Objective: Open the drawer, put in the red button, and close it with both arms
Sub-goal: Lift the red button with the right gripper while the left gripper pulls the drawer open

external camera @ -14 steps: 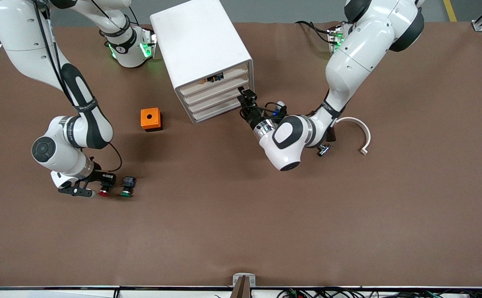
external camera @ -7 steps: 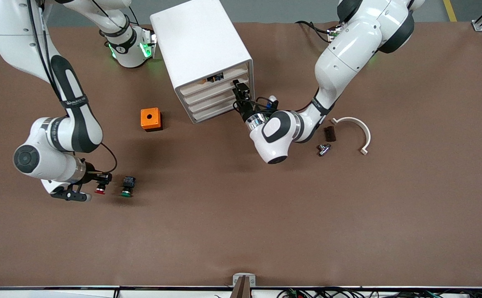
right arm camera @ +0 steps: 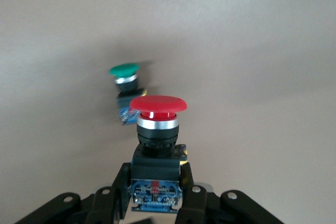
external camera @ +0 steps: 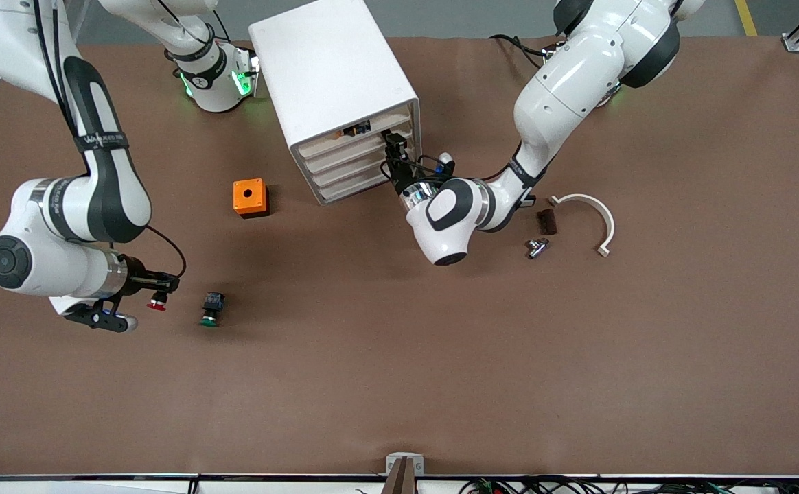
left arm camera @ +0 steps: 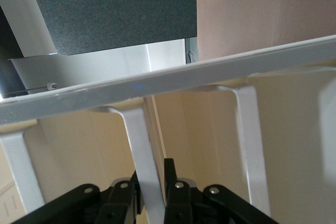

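Front view, surface: brown table [external camera: 399,357] is carrying a white cabinet [external camera: 331,75], an orange box [external camera: 249,197] and a green button [external camera: 211,309].
Front view, writing: none is reading clearly.
Front view, right gripper [external camera: 160,291]: is holding the red button [external camera: 157,301] over the table, beside the green button.
Left wrist view: left gripper [left arm camera: 152,192] is closing its fingers [left arm camera: 170,179] on a rib of the drawer [left arm camera: 168,80], second front down.
Right wrist view: fingers are clamping the red button's body, cap up.

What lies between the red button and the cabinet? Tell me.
In the front view, only the orange box lies between the red button, held by the right gripper, and the cabinet.
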`<state>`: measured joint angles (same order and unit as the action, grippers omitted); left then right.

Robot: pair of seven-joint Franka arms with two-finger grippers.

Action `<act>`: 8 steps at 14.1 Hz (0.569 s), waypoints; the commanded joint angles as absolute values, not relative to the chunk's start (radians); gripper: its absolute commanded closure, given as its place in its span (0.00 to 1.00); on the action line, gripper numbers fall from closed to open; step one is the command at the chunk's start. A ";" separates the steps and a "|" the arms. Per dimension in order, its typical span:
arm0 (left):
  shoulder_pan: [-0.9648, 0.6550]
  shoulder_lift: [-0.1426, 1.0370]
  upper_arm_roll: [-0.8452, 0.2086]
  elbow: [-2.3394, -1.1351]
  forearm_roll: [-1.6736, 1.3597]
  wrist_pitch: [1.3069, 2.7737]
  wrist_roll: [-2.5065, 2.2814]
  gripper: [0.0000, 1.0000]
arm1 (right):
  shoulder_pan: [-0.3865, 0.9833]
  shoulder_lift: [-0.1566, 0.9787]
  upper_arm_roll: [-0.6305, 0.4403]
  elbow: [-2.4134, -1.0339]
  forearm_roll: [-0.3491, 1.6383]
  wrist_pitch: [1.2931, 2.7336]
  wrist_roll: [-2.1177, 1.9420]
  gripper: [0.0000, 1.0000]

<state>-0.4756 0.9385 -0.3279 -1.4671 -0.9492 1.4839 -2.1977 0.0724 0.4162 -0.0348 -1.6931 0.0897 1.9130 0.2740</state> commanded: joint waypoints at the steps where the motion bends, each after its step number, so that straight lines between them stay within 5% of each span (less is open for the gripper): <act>1: -0.476 0.951 -0.330 -1.451 -0.966 1.473 -2.209 0.87 | 0.109 0.345 -0.035 -1.706 0.120 1.853 0.389 1.00; 8: -0.450 0.946 -0.321 -1.443 -0.966 1.477 -2.207 0.88 | 0.207 0.223 -0.037 -1.706 0.120 1.735 0.658 1.00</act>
<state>-0.4655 0.9386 -0.3258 -1.4640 -0.9512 1.4813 -2.2006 0.1906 0.2712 -0.0316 -1.6915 0.1050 1.7660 0.5937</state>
